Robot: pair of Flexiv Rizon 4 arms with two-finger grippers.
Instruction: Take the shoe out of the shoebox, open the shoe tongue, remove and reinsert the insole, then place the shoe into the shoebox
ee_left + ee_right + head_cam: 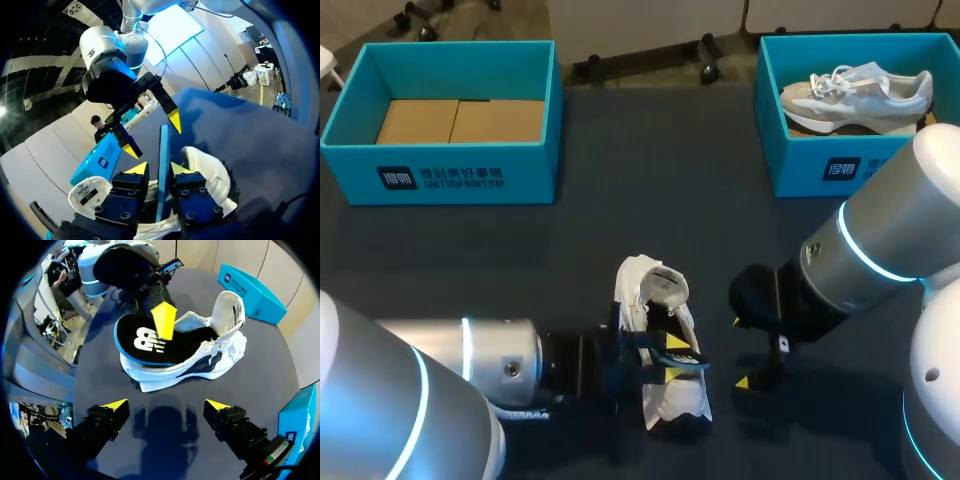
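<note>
A white shoe point(678, 402) lies on the dark table near its front edge, tongue point(665, 285) pulled up. Its black insole point(150, 345), blue along the edge, rests partly in the shoe's opening and sticks out past the shoe's right side. My left gripper point(675, 358) straddles the insole point(163, 150) edge-on, and one finger point(164, 322) lies over its top face. In the left wrist view a narrow gap shows beside one tip, so the jaws stand slightly open point(158, 168). My right gripper point(740, 352) stands wide open and empty just right of the shoe point(200, 365), fingers point(115, 405) above bare table.
A blue shoebox point(440, 165) with cardboard in its bottom stands at the back left. Another blue shoebox point(840, 170) at the back right holds a second pale shoe point(855, 95). Bare table lies between the boxes and the shoe.
</note>
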